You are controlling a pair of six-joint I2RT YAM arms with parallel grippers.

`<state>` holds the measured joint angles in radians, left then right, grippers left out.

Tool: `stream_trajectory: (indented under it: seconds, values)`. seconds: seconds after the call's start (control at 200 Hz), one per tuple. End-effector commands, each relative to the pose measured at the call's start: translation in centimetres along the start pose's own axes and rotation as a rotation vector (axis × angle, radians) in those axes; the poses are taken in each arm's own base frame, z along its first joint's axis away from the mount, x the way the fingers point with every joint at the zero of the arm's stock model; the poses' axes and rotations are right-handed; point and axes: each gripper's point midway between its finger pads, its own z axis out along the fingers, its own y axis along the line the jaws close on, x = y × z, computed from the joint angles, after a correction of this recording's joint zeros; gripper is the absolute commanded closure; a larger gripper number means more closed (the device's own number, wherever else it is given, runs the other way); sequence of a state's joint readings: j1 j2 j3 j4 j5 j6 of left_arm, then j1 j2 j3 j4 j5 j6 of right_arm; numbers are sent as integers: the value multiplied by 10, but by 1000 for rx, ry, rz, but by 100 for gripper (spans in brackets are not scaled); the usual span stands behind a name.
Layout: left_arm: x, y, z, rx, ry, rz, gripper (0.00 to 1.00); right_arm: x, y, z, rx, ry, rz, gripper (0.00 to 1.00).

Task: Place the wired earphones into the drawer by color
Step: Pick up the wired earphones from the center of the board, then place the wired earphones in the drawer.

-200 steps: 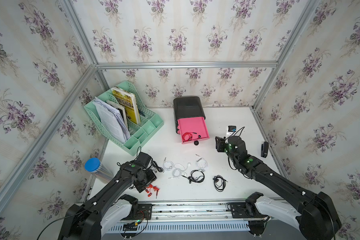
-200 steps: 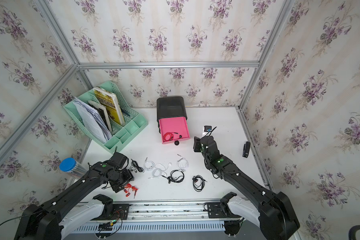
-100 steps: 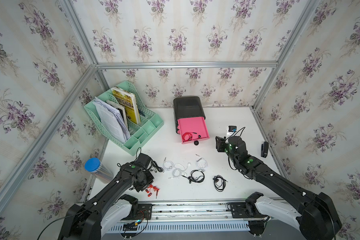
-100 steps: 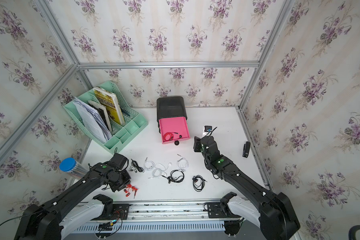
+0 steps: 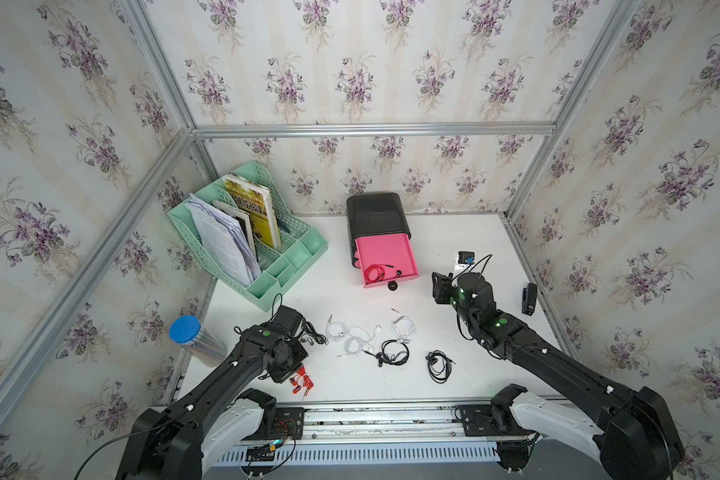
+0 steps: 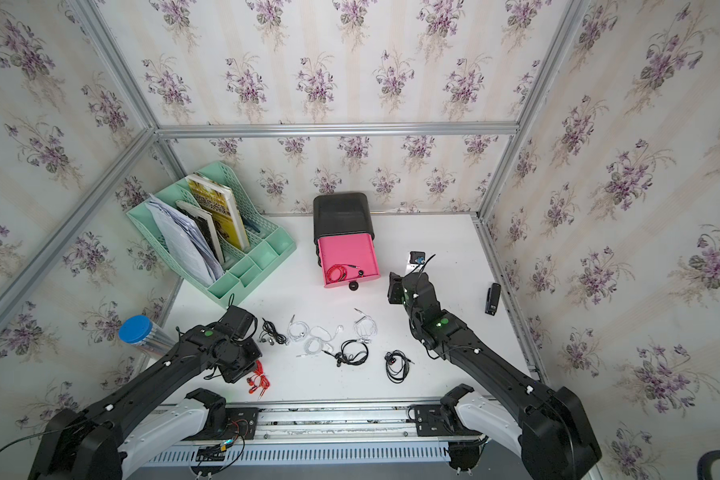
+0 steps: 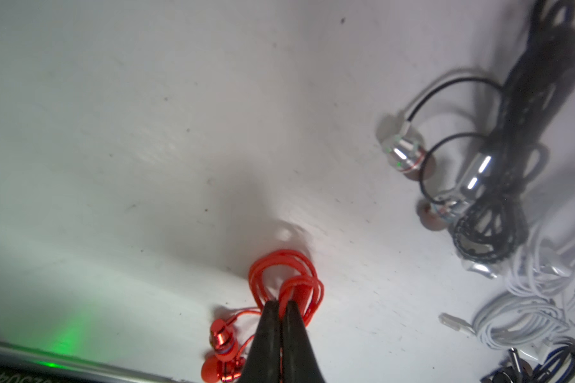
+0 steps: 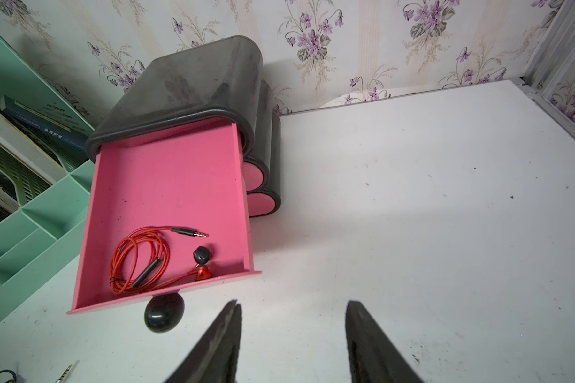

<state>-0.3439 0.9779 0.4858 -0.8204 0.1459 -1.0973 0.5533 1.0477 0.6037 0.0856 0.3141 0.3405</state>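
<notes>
Left gripper is clamped tight on the red earphones near the table's front edge, with the buds beside its fingers. A black bundle lies near it, then white coils and another black set crowd the middle. Right gripper hangs empty, jaws apart, before the open pink drawer, where a second red set lies. A green file rack stands beside the drawer.
</notes>
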Motion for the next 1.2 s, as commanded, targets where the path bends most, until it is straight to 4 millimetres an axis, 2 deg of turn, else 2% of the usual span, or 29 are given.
stream_trajectory:
  seconds: [0.0, 0.21, 0.37, 0.51, 0.61, 0.739, 0.904, 1.194]
  values:
    - [-3, -9, -8, 56, -25, 28, 100, -6, -1, -1, 7, -27, 2, 45]
    - [-12, -25, -35, 187, -116, 49, 100, -7, 0, -2, -1, -33, 1, 45]
    - [-19, -51, -67, 356, -207, 143, 100, -7, 0, -2, -2, -33, 2, 45]
    - [-24, -75, -105, 481, -279, 246, 100, -7, 0, -3, -2, -35, 4, 45]
    - [-29, -89, -124, 521, -319, 284, 100, -8, 0, -4, -4, -40, 7, 45]
    - [-36, -114, -144, 585, -349, 344, 100, -9, -1, -5, -3, -46, 9, 45]
    - [-44, -157, -173, 710, -396, 448, 100, -8, -1, -5, -6, -47, 11, 45]
    - [-66, -217, -213, 791, -491, 521, 100, -6, -1, -3, -4, -43, 7, 45]
